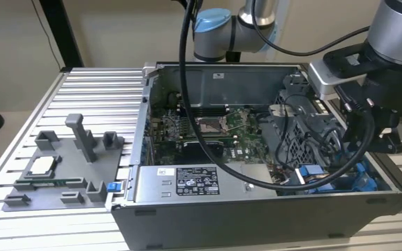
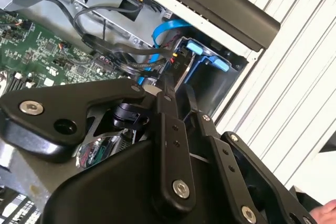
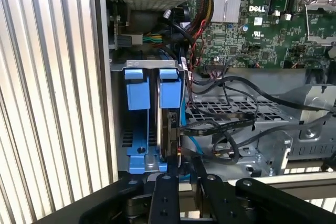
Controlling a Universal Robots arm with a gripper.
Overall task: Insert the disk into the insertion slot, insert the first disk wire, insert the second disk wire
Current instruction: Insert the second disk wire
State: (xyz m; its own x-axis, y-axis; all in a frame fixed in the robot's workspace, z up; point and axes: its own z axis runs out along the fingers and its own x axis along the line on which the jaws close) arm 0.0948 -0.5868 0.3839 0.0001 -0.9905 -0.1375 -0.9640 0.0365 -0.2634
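Right now, in the exterior view, the open black metal computer case [image 1: 257, 209] sits on the ribbed silver surface [image 1: 96, 99]. The black end effector [image 1: 397, 138] hangs at the right of the frame, over the lower right corner of the case. Blue plastic parts show down in that corner. A grey box with a white label [image 1: 197, 182] lies low in the middle, and a grey plastic holder tray [image 1: 61, 167] rests at the lower left.

Next, in the second wrist view, the end effector's black arms take up the lower half. The bright blue plastic carrier frame [image 2: 207, 56] sits just above the middle, with dark wires [image 2: 131, 64] bunched beside it.

Last, in the first wrist view, the flat silver-grey disk [image 3: 169, 132] stands on its edge in the slot, left of the middle, between blue tabs. A black wire plug [image 3: 210, 125] reaches its side. The end effector is released.

I think the disk is already in, and the wire step is in hand. Pushing a plug in calls for lining it up straight with the disk's socket.
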